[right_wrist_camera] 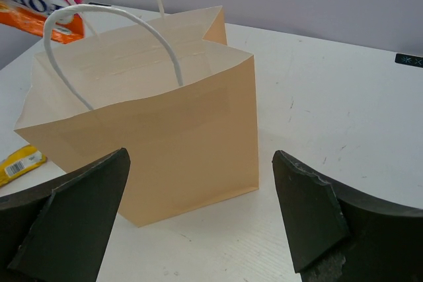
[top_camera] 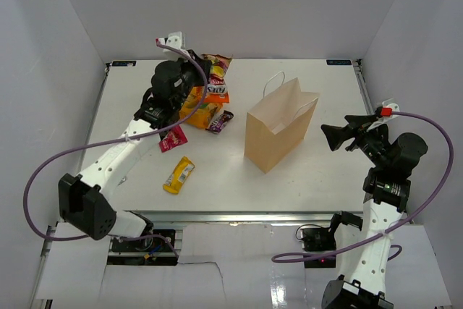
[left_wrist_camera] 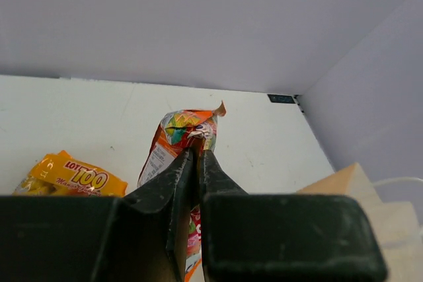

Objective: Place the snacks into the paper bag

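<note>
The paper bag is stood upright on the white table, mouth open, with its white cord handles sticking up above the rim.

All the snacks are found on the bag's left side, none touching it. An orange packet with a colourful print is pinched between the fingers of the left gripper, which are pressed tight together on its upper part, so the packet's crinkled top is left poking up past the tips. It is held out beyond the bag's far-left corner. It is clear of the table.

An orange-yellow pouch marked "LOT 100" is lying flat just under that gripper, to the bag's left. A dark purple bar is parked right beside the pouch, and it is the snack closest to the bag. A red packet is set further out from the bag than the pouch. A yellow bar is lying on its own, well apart from the rest, off the bag's near-left corner.

The right gripper is held to the bag's right with its fingers spread wide, pointed at the bag's side. Nothing is gripped, and a gap is left between the fingertips and the paper.
</note>
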Action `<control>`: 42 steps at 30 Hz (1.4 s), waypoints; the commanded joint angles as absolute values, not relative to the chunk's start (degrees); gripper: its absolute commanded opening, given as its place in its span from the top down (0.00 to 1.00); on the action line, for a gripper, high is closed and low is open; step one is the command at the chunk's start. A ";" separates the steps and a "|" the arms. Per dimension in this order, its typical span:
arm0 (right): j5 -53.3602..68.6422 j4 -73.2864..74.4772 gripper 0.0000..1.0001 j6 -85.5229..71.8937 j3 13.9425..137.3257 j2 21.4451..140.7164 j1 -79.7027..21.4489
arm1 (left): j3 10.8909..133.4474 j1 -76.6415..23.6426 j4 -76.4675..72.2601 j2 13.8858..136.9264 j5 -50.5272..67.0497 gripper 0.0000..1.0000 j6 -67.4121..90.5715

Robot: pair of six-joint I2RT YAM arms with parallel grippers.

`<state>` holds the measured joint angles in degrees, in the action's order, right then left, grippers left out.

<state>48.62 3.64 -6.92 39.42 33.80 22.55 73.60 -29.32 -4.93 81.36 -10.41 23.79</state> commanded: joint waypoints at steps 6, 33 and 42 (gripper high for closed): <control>49.75 0.97 0.06 -6.42 38.94 32.96 22.94 | 74.62 -29.53 -4.13 66.20 2.71 1.00 23.29; 50.36 0.70 0.06 -6.50 38.14 32.78 22.94 | 58.98 -25.34 29.18 74.52 -9.60 0.02 17.49; 51.33 0.70 0.06 -6.68 38.23 32.34 22.94 | 56.86 -15.21 25.49 88.14 11.68 0.02 15.91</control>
<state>50.11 2.83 -6.92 38.44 32.95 22.81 56.23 -15.33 26.72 85.69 3.68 17.26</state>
